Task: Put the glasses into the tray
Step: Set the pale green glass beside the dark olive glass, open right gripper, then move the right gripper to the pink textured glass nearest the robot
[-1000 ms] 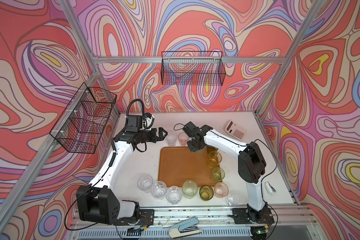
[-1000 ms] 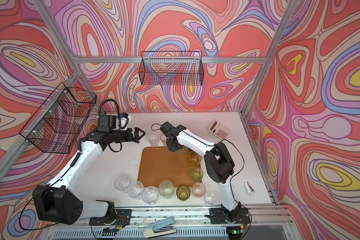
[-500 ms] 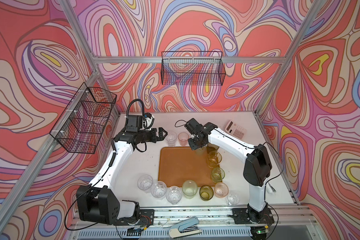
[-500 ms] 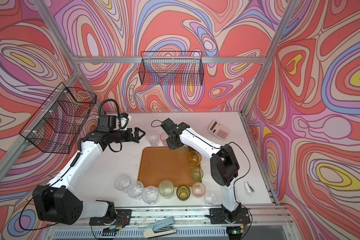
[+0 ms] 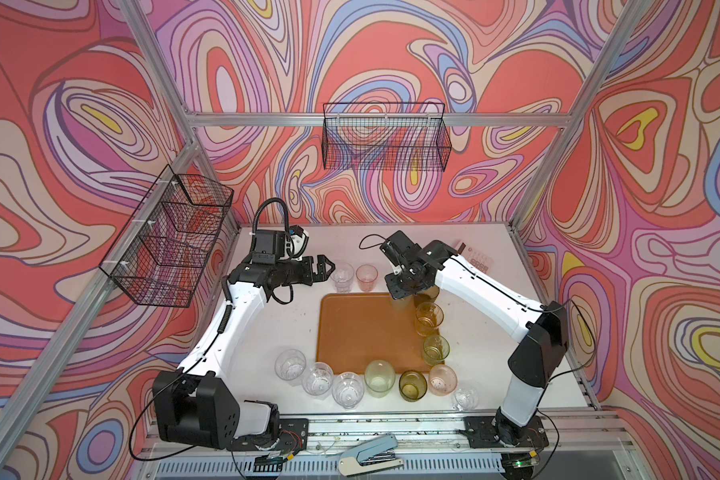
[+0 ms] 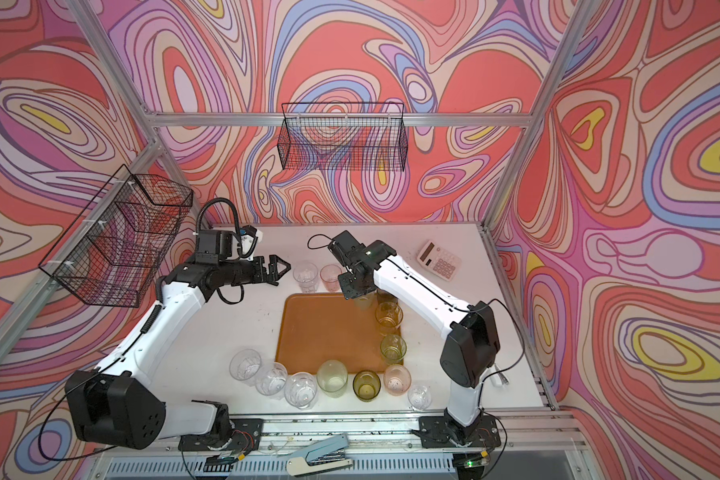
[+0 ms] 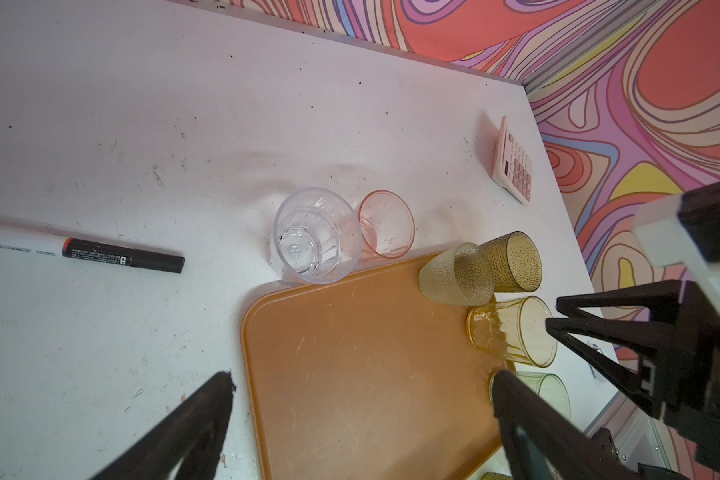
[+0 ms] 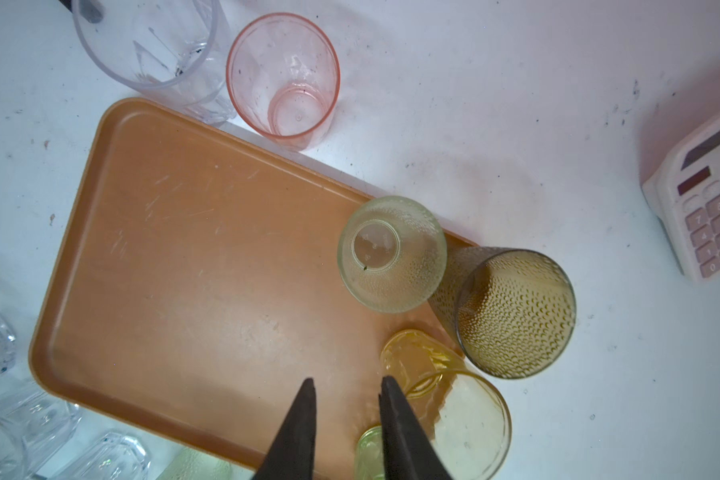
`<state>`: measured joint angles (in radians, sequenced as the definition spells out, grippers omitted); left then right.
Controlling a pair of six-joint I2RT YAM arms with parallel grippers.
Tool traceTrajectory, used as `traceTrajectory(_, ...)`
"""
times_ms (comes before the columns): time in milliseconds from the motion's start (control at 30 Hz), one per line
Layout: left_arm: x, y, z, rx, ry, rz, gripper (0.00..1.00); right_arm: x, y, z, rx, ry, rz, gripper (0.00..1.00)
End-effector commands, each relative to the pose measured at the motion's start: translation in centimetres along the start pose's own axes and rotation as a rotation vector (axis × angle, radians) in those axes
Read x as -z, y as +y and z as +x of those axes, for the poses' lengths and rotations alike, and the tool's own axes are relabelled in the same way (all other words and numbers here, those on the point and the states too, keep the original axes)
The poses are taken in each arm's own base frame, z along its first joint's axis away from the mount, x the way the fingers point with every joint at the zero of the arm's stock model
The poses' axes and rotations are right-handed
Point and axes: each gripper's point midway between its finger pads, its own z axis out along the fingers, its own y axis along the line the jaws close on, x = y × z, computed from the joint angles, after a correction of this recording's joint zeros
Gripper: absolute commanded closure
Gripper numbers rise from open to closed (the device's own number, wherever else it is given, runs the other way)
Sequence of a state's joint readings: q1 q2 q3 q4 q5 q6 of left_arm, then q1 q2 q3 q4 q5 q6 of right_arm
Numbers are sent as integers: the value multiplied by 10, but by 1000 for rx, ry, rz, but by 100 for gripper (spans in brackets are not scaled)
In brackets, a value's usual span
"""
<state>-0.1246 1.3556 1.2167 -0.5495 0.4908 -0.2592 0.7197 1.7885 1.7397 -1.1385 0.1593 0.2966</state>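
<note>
Right wrist view: tray (image 8: 184,270) holds inverted pale-green glass (image 8: 391,253); right hand released.

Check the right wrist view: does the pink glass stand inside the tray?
No, the pink glass stands on the table, just outside the tray.

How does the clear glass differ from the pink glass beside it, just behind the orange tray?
The clear glass has no tint; the pink glass is pale rose. The clear glass has faceted walls near its base, the pink glass smooth ones. The clear glass looks slightly wider at the mouth than the pink glass. Both stand upright and empty on the table, just outside the tray.
</note>
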Motion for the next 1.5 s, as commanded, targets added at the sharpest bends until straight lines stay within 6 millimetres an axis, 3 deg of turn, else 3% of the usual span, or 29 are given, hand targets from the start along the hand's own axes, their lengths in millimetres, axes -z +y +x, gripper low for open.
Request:
traceTrajectory(0,3,-3,1,-3,-5,12,0,15,-6,19,-24,31,3,72)
traceTrajectory(333,2,-4,1,-3,-7,14,0,42,-25,62,-80,82,23,72)
traceTrajectory(867,3,-3,0,-5,-8,10,0,67,-42,139,-207,199,0,71)
traceTrajectory(1100,2,-3,0,-2,-6,9,0,64,-45,173,-262,251,-13,71)
traceTrajectory(1467,2,-2,1,-3,-4,8,0,37,-40,219,-306,316,-77,70)
